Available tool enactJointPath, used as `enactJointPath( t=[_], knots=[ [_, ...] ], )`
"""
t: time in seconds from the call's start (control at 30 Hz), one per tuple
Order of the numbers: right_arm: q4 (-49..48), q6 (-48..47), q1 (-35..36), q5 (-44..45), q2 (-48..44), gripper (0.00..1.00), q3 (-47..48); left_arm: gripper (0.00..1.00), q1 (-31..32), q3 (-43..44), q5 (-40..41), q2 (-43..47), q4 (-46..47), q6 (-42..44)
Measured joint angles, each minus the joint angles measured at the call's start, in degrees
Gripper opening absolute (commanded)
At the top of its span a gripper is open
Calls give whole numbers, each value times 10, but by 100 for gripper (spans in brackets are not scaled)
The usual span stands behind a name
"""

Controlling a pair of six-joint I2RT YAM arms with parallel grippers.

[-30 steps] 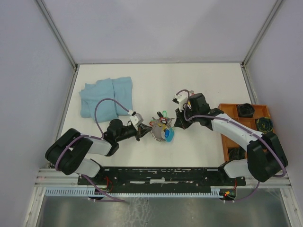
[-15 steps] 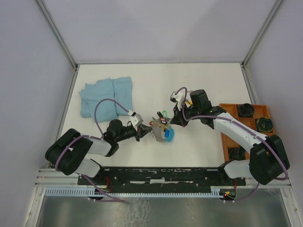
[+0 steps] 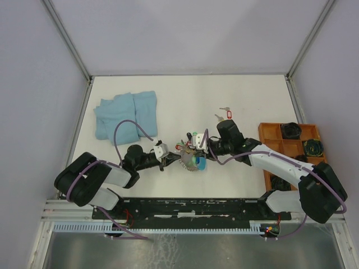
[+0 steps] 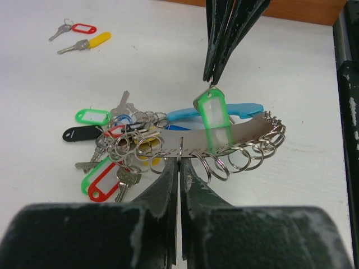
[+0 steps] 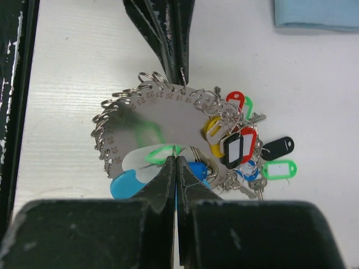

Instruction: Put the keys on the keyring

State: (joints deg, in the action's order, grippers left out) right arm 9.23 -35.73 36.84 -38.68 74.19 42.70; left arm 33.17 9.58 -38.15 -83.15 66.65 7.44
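Note:
The keyring [image 4: 247,134] is a numbered metal half-disc edged with small split rings, with a blue handle, held tilted up off the table [image 3: 190,159] by my left gripper. Several tagged keys [image 4: 112,148] hang bunched at one end. My left gripper [image 4: 180,159] is shut on one split ring at the disc's edge. My right gripper [image 5: 176,158] is shut on the ring of a green-tagged key [image 4: 216,117], holding it over the disc, directly opposite the left fingertips [image 5: 178,64]. A red-tagged key [image 4: 78,28] and a yellow-tagged key [image 4: 90,43] lie loose farther back [image 3: 225,115].
A crumpled blue cloth [image 3: 126,115] lies at the back left. An orange compartment tray [image 3: 269,131] with black items stands along the right edge. White walls enclose the table on three sides.
My right gripper has swung in toward the keyring with the green-tagged key, uncovering the two loose keys behind it. The left gripper kept its hold and shifted slightly.

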Motion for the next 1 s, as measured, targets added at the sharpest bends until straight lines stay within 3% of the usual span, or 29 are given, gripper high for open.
enactJointPath(
  t=[0.57,1.0],
  knots=[
    [-201,-75,53,31,-21,1,-116,3,0,-10,-61,-38,50,132],
    [-260,-96,77,30,-5,1,-118,3,10,-10,-58,-31,9,189]
  ],
)
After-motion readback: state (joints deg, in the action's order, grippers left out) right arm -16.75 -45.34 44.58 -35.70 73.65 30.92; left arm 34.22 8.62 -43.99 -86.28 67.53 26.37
